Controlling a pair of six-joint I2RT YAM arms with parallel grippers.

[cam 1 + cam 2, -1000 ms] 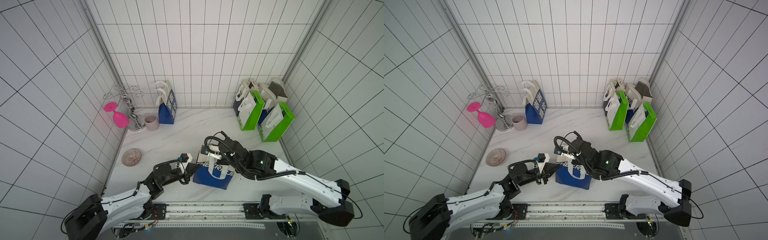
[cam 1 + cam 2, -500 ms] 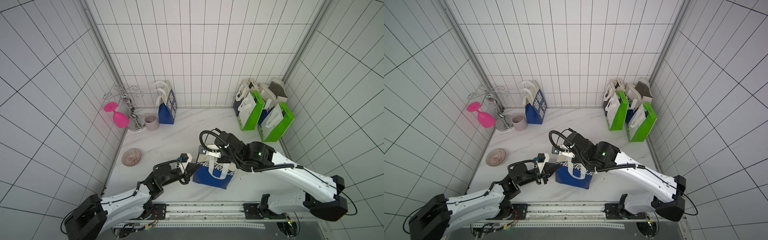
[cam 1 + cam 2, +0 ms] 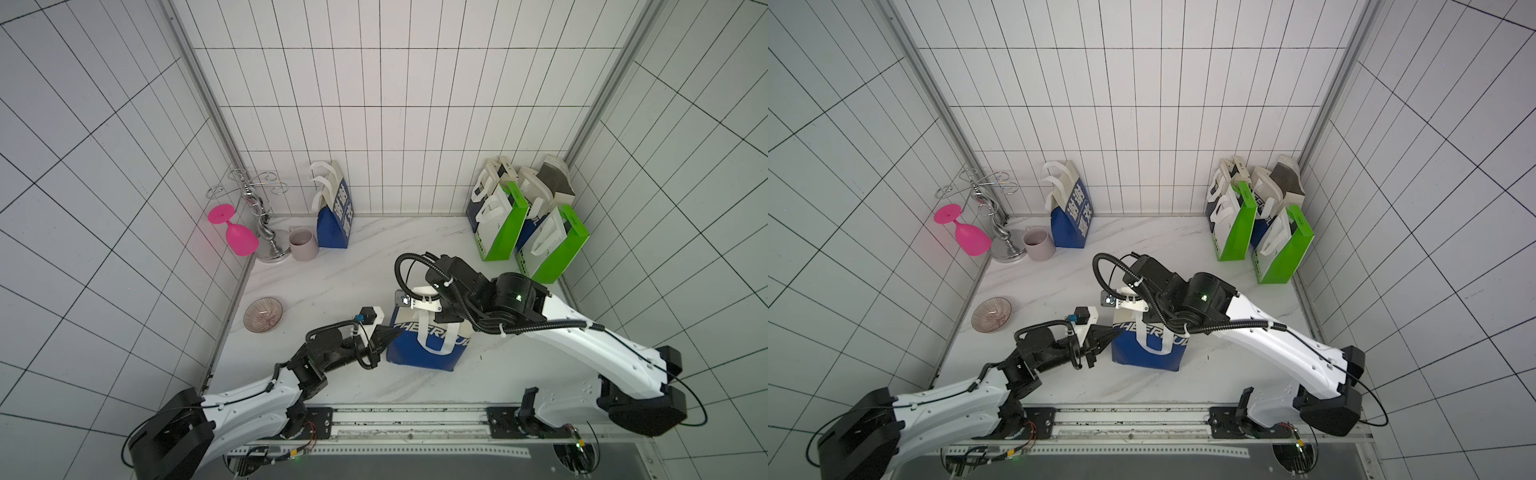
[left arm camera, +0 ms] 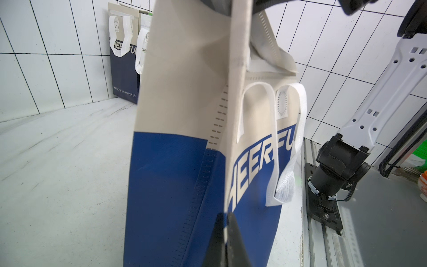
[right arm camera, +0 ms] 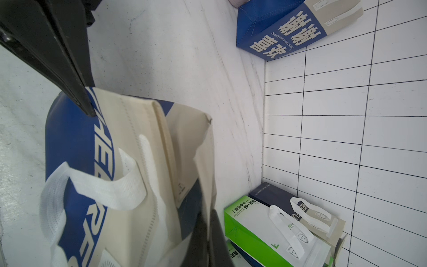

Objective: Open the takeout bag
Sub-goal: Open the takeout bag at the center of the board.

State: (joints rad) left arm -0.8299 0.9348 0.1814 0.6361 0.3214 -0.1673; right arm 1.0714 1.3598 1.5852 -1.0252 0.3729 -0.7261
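Standing upright near the front middle of the desk [image 3: 328, 286], in both top views, is one blue-and-beige takeout bag [image 3: 422, 347] with "HEERFU" legible across its face. The left hand [image 3: 384, 333] is clenched on the bag's left side edge. The right hand [image 3: 448, 319] sits on the bag's top, mostly hidden under its wrist. One more blue bag [image 3: 332, 218] with white characters stands at the back wall. Two green bags [image 3: 500, 226] fill the back right corner, with dark and beige ones behind whose number I cannot tell. On the left are one pink wine glass [image 3: 237, 237], foot uppermost, one silver rack [image 3: 264, 232], one pale mug [image 3: 303, 245] and one small ribbed dish [image 3: 263, 315].

Seen from the left wrist, the closed fingertips [image 4: 233, 231] pinch the bag's corner fold low on its blue part. One white handle loop [image 4: 288, 143] crosses "HEERFU". One navy bag [image 4: 123, 69] at the far wall reads "HEER" and "FU".

Seen from the right wrist, the right hand's dark fingers [image 5: 208, 242] grip the bag's beige top rim. The blue bag reads "THANKS FOR YOUR LIKING" beside four large Chinese characters.
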